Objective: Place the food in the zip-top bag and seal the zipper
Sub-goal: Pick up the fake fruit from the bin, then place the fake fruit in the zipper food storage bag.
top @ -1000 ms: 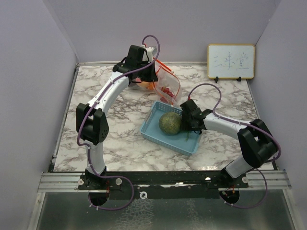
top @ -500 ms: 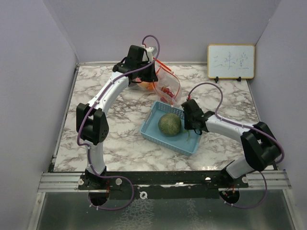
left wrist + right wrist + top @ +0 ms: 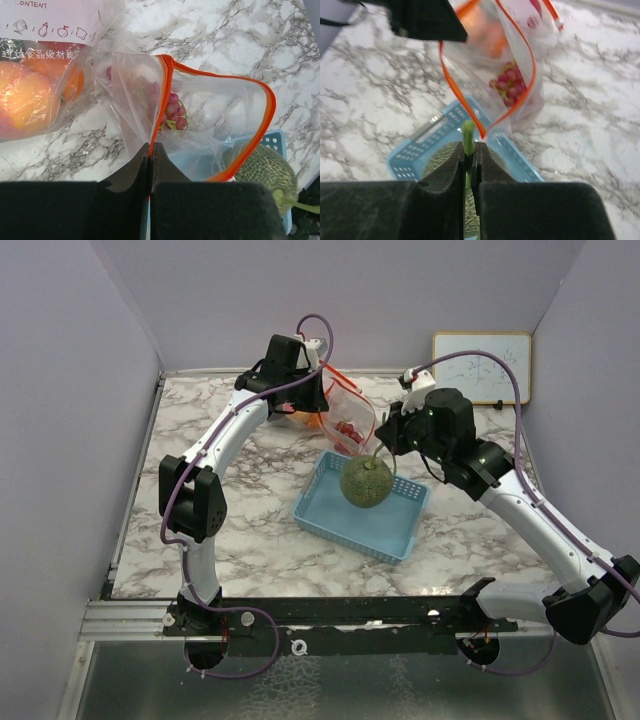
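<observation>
The round green netted melon [image 3: 366, 481] hangs by its green stem [image 3: 468, 136] from my right gripper [image 3: 393, 447], which is shut on the stem, just above the light-blue basket [image 3: 345, 520]. In the right wrist view the melon [image 3: 440, 156] shows below my gripper [image 3: 471, 150]. My left gripper [image 3: 318, 388] is shut on the orange zipper rim [image 3: 162, 100] of the clear zip-top bag [image 3: 348, 418] and holds its mouth open. Red grapes [image 3: 172, 107] lie inside the bag. The bag's open mouth [image 3: 490, 65] is just beyond the melon.
A small whiteboard [image 3: 481, 368] stands at the back right. Purple walls close in the marble table [image 3: 250, 530] on the left, back and right. The basket [image 3: 415, 150] holds nothing else that I can see.
My right arm has risen and swung toward the back, lifting the melon by its stem out of the basket bottom toward the bag. The left arm has not moved.
</observation>
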